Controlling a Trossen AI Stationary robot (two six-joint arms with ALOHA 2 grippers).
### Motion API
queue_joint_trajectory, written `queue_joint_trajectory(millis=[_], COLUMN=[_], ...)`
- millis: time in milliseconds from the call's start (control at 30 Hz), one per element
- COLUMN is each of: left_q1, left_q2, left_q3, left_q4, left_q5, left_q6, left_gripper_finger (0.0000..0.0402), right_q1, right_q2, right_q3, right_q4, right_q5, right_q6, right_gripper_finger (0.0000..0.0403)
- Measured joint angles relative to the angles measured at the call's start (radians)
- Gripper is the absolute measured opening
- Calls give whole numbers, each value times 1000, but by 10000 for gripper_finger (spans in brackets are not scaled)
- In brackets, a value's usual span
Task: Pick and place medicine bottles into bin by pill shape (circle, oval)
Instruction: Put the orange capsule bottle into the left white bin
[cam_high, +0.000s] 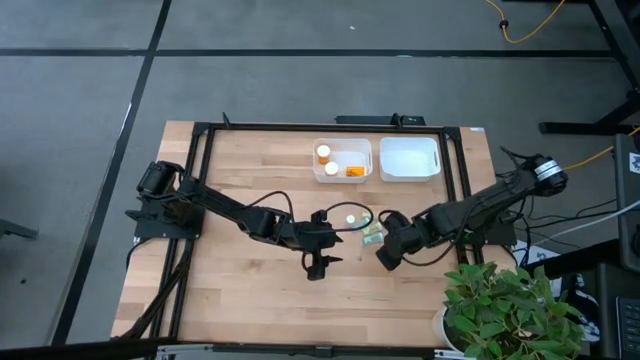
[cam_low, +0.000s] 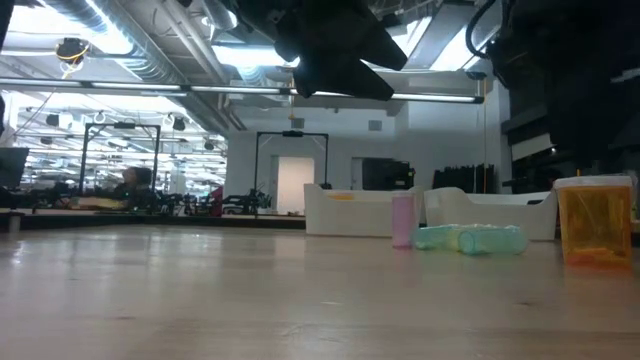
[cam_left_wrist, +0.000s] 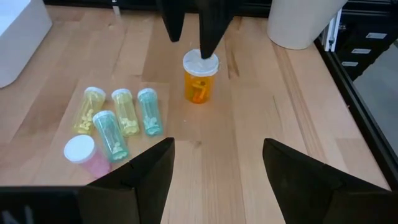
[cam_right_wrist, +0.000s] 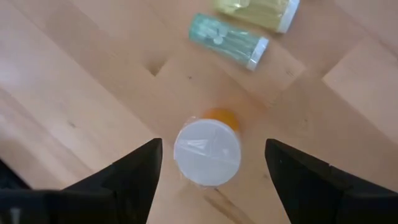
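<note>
An orange bottle (cam_right_wrist: 217, 117) with a round white cap (cam_right_wrist: 207, 152) stands upright on the table; it also shows in the left wrist view (cam_left_wrist: 199, 87) and the low view (cam_low: 597, 222). My right gripper (cam_right_wrist: 212, 163) is open above it, one finger on either side of the cap with a gap to each. Several small bottles lie close by: yellow (cam_left_wrist: 90, 109), teal (cam_left_wrist: 149, 111) and a pink one with a white cap (cam_left_wrist: 84, 155). My left gripper (cam_left_wrist: 217, 180) is open and empty, a little toward the table's left of them (cam_high: 318, 262).
Two white bins stand at the table's far side: the left one (cam_high: 343, 176) holds orange bottles, the right one (cam_high: 409, 175) shows nothing inside. A potted plant (cam_high: 500, 310) stands at the near right corner, close on the near side of my right arm. Bare wood lies near and left.
</note>
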Motion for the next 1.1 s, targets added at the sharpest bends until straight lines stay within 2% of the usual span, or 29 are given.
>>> queue_joint_trajectory(millis=[233, 733, 967, 1100], left_q1=[0, 0, 0, 0], left_q2=[0, 0, 0, 0], left_q3=[0, 0, 0, 0], left_q4=[0, -1, -1, -2], left_q5=[0, 0, 0, 0], left_q6=[0, 1, 1, 1], left_gripper_finger=[237, 237, 237, 237], right_q1=[22, 22, 22, 22], right_q2=[68, 132, 164, 167], right_q3=[-1, -1, -1, -1], right_q4=[19, 61, 49, 45], right_q5=[-7, -10, -70, -70], right_q6=[0, -5, -7, -9], right_gripper_finger=[286, 286, 286, 283])
